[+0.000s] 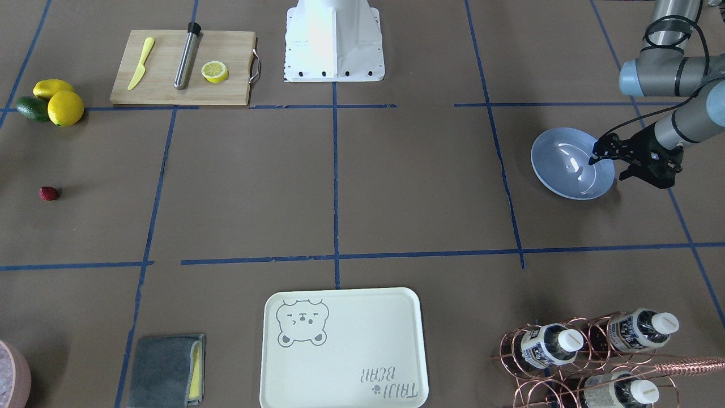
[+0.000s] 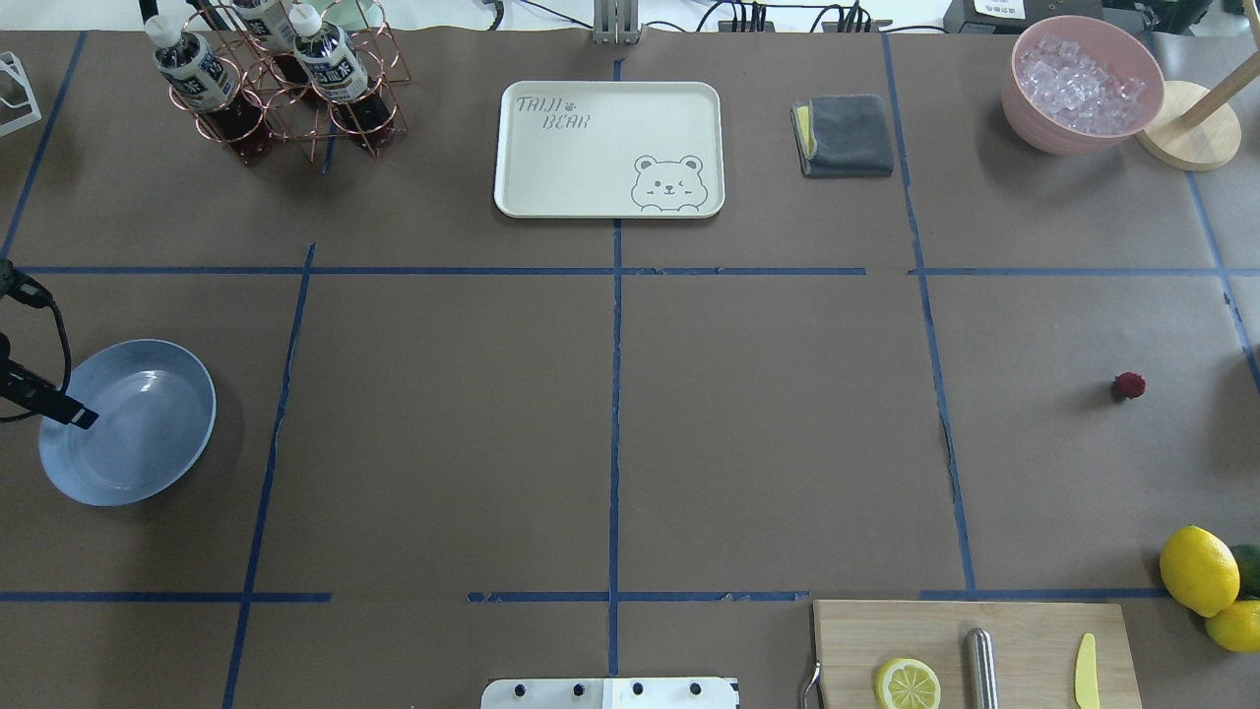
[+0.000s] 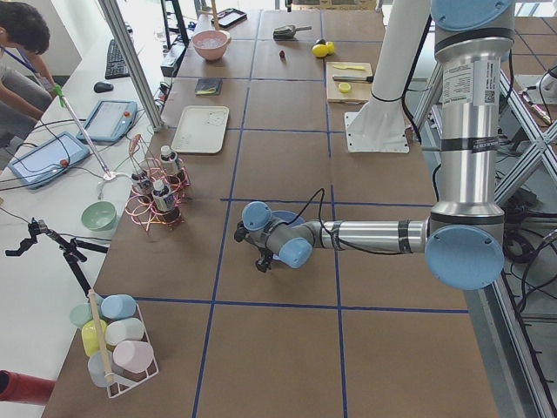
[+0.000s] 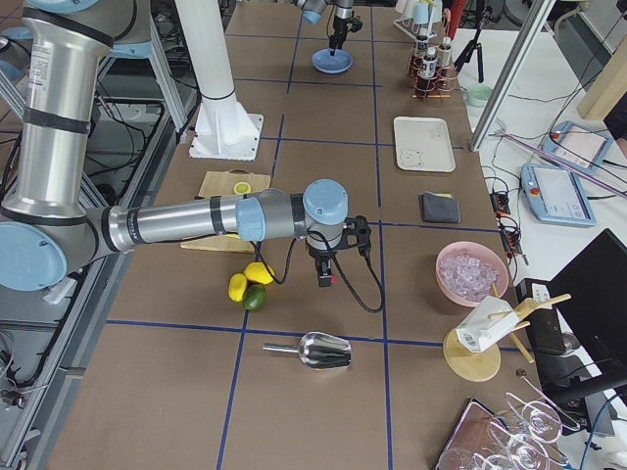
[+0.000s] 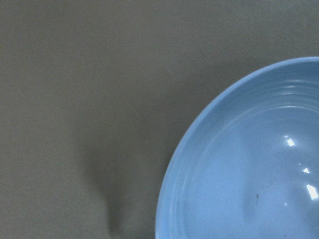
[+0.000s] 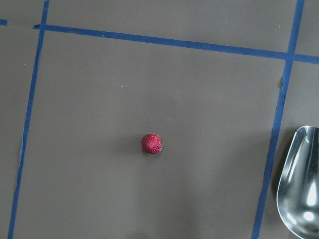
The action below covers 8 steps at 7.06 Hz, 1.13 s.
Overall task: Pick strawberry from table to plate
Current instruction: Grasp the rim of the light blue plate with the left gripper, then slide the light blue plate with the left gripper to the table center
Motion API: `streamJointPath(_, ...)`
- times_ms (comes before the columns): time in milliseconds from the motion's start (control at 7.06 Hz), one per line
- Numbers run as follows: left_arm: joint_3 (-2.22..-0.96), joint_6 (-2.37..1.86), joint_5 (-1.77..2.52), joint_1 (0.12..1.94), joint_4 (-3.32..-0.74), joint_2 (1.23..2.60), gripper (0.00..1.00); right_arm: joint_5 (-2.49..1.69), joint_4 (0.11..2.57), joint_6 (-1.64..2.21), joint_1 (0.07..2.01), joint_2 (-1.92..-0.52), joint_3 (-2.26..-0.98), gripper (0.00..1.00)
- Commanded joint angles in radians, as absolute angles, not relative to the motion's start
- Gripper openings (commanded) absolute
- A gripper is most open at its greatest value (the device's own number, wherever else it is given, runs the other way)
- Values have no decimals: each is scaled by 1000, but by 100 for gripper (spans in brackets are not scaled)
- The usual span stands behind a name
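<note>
The strawberry (image 1: pixel 48 193) (image 2: pixel 1129 385) lies alone on the brown table (image 1: pixel 396 187), on the robot's right side. Seen from the right wrist, the strawberry (image 6: pixel 152 143) sits near the middle, with no fingers showing. My right gripper (image 4: pixel 324 277) hangs over that spot in the exterior right and left views only, so I cannot tell its state. The pale blue plate (image 1: pixel 572 164) (image 2: pixel 128 421) (image 5: pixel 249 164) is empty at the far opposite end. My left gripper (image 1: pixel 607 169) stands open at the plate's rim, one finger over the dish, holding nothing.
A cutting board (image 1: pixel 170 68) with a lemon half, a yellow knife and a steel rod sits near the robot base. Two lemons and an avocado (image 1: pixel 51 102) lie close to the strawberry. A metal scoop (image 6: pixel 301 184), bear tray (image 1: pixel 340 351), bottle rack (image 1: pixel 589 351) and grey cloth (image 1: pixel 164 371) are around.
</note>
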<state>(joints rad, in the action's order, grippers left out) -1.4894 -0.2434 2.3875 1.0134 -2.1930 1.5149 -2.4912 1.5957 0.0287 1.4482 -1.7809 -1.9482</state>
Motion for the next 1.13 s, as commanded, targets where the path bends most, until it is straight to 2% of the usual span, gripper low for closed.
streamJointPath(0, -1488, -245, 2387, 1009, -2194, 1526, 0, -2491, 1595, 29, 1448, -1781, -1948, 100)
streamJointPath(283, -1549, -318, 2417, 1011, -2195, 1538, 0, -2491, 1597, 29, 1448, -1781, -1948, 100)
streamJointPath(566, -1629, -768, 2471, 1006, -2197, 1708, 0, -2514, 1595, 29, 1448, -1781, -1948, 100)
streamJointPath(991, -1625, -1344, 2328, 736, -2286, 1958, 0, -2514, 1595, 29, 1448, -1781, -1947, 100)
